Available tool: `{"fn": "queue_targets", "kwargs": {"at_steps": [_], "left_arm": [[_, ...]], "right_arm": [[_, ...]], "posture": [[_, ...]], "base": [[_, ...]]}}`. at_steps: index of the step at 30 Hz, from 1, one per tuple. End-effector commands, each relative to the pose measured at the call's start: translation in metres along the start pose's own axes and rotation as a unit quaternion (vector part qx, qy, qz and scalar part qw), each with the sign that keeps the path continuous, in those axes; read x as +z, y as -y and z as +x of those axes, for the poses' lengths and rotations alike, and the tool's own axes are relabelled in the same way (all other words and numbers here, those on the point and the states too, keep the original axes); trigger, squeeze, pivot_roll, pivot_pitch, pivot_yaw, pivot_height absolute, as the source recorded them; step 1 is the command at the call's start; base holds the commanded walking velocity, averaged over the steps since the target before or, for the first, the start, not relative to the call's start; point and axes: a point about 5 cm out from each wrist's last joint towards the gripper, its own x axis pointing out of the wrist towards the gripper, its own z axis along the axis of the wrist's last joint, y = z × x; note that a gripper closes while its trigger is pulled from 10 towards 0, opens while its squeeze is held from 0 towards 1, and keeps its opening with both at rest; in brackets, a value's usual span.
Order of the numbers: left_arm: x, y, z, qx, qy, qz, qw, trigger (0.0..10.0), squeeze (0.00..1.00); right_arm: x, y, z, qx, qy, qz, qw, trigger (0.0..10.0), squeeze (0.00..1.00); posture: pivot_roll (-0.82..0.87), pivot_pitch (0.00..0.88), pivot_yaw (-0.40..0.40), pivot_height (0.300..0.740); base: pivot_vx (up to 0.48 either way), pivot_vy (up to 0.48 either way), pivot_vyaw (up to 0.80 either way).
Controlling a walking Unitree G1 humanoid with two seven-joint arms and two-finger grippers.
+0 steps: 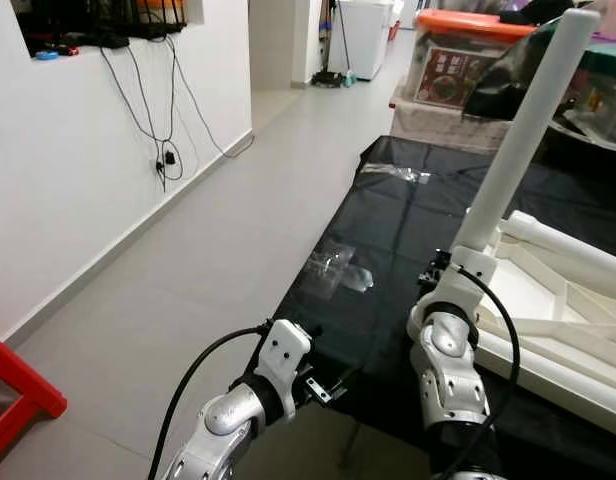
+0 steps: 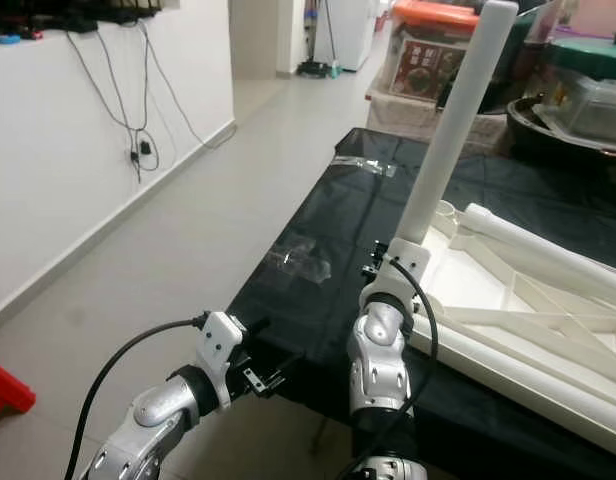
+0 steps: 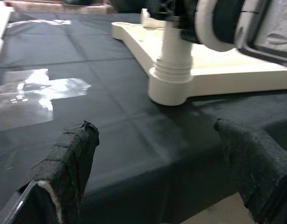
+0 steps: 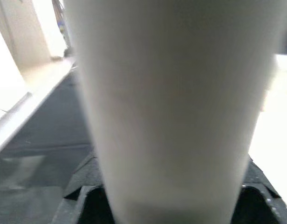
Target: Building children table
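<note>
A white children's table top lies upside down on a table under a black cloth. One white table leg stands upright in the near corner socket. My right gripper is shut on that leg's lower end, and the leg sits close in front of the right wrist camera. A second white leg lies across the top's underside. My left gripper hovers open at the cloth's front edge, left of the socket, with nothing between its fingers.
Clear plastic wrap lies on the cloth left of the table top. A white wall with hanging cables runs along the left. Storage boxes stand beyond the table, and a red frame sits on the floor at lower left.
</note>
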Motion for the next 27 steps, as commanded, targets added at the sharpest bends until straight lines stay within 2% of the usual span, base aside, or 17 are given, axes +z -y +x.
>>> {"fn": "queue_targets", "kwargs": {"at_steps": [1, 4, 5, 7, 8, 13, 14, 15, 16, 17, 18, 19, 20, 21, 22, 24, 27], "left_arm": [[-0.003, 0.0, 0.001, -0.002, -0.005, 0.005, 1.0, 10.0, 0.0], [-0.003, 0.0, 0.002, -0.003, -0.006, 0.004, 1.0, 10.0, 0.0], [-0.003, 0.0, 0.002, -0.004, -0.006, 0.004, 1.0, 10.0, 0.0], [-0.003, 0.0, 0.002, -0.004, -0.006, 0.004, 1.0, 10.0, 0.0], [-0.003, 0.0, 0.002, -0.004, -0.006, 0.004, 1.0, 10.0, 0.0], [-0.004, -0.002, 0.003, -0.002, -0.006, 0.005, 1.0, 10.0, 0.0], [-0.004, -0.002, 0.004, -0.003, -0.006, 0.005, 1.0, 10.0, 0.0], [-0.004, -0.002, 0.004, -0.003, -0.006, 0.005, 1.0, 10.0, 0.0], [-0.004, -0.003, 0.005, -0.003, -0.006, 0.005, 1.0, 10.0, 0.0], [-0.004, -0.003, 0.005, -0.003, -0.006, 0.005, 1.0, 10.0, 0.0], [-0.004, -0.003, 0.005, -0.002, -0.005, 0.005, 1.0, 10.0, 0.0], [-0.004, -0.003, 0.005, -0.002, -0.005, 0.005, 1.0, 10.0, 0.0], [-0.003, -0.003, 0.005, -0.002, -0.005, 0.005, 1.0, 10.0, 0.0], [-0.003, -0.003, 0.005, -0.002, -0.005, 0.005, 1.0, 10.0, 0.0], [-0.004, -0.003, 0.005, -0.001, -0.005, 0.006, 1.0, 10.0, 0.0], [-0.004, -0.004, 0.005, 0.0, -0.006, 0.007, 1.0, 10.0, 0.0], [-0.005, -0.004, 0.005, 0.0, -0.006, 0.007, 1.0, 10.0, 0.0]], "right_arm": [[-0.006, -0.008, -0.002, 0.031, -0.008, 0.023, 0.999, 10.0, 1.0], [0.002, -0.008, 0.001, 0.06, 0.016, 0.02, 0.998, 10.0, 1.0], [0.005, -0.008, 0.002, 0.068, 0.027, 0.014, 0.997, 10.0, 0.0], [0.01, -0.005, 0.004, 0.13, 0.026, 0.051, 0.99, 10.0, 0.0], [0.01, -0.005, 0.004, 0.13, 0.026, 0.051, 0.99, 10.0, 0.0], [0.017, 0.006, 0.011, 0.282, 0.0, 0.059, 0.958, 10.0, 0.0], [0.016, 0.006, 0.011, 0.36, -0.028, 0.033, 0.932, 10.0, 0.0], [0.016, 0.006, 0.011, 0.36, -0.028, 0.033, 0.932, 10.0, 0.0], [0.012, 0.004, 0.009, 0.434, -0.063, 0.001, 0.899, 10.0, 0.0], [0.012, 0.004, 0.009, 0.434, -0.063, 0.001, 0.899, 10.0, 0.0], [0.01, 0.002, 0.006, 0.505, -0.093, -0.021, 0.858, 10.0, 0.0], [0.01, 0.002, 0.006, 0.505, -0.093, -0.021, 0.858, 10.0, 0.0], [0.009, 0.0, 0.002, 0.551, -0.11, -0.034, 0.827, 10.0, 0.0], [0.009, 0.0, 0.002, 0.551, -0.11, -0.034, 0.827, 10.0, 0.0], [0.01, -0.007, 0.0, 0.594, -0.122, -0.042, 0.794, 10.0, 0.0], [0.011, -0.018, -0.003, 0.644, -0.13, -0.045, 0.752, 10.0, 0.0], [0.01, -0.024, -0.004, 0.663, -0.135, -0.043, 0.735, 10.0, 0.0]], "posture": [[0.11, 0.0, -0.076, 0.74], [0.11, 0.0, -0.074, 0.74], [0.11, 0.0, -0.074, 0.74], [0.11, 0.0, -0.074, 0.74], [0.11, 0.0, -0.074, 0.74], [0.1, 0.0, -0.07, 0.74], [0.1, 0.0, -0.071, 0.74], [0.1, 0.0, -0.071, 0.74], [0.11, 0.0, -0.073, 0.74], [0.11, 0.0, -0.073, 0.74], [0.11, 0.0, -0.076, 0.74], [0.11, 0.0, -0.076, 0.74], [0.11, 0.0, -0.076, 0.74], [0.11, 0.0, -0.076, 0.74], [0.12, 0.0, -0.078, 0.74], [0.12, 0.0, -0.078, 0.74], [0.12, 0.0, -0.078, 0.74]], "base": [[0.0, 0.0, 0.0], [0.0, 0.0, 0.0], [0.0, 0.0, 0.0], [0.0, 0.0, 0.0], [0.0, 0.0, 0.0], [0.0, 0.0, 0.0], [0.0, 0.0, 0.0], [0.0, 0.0, 0.0], [0.0, 0.0, 0.0], [0.0, 0.0, 0.0], [0.0, 0.0, 0.0], [0.0, 0.0, 0.0], [0.0, 0.0, 0.0], [0.0, 0.0, 0.0], [0.0, 0.0, 0.0], [0.0, 0.0, 0.0], [0.0, 0.0, 0.0]]}}
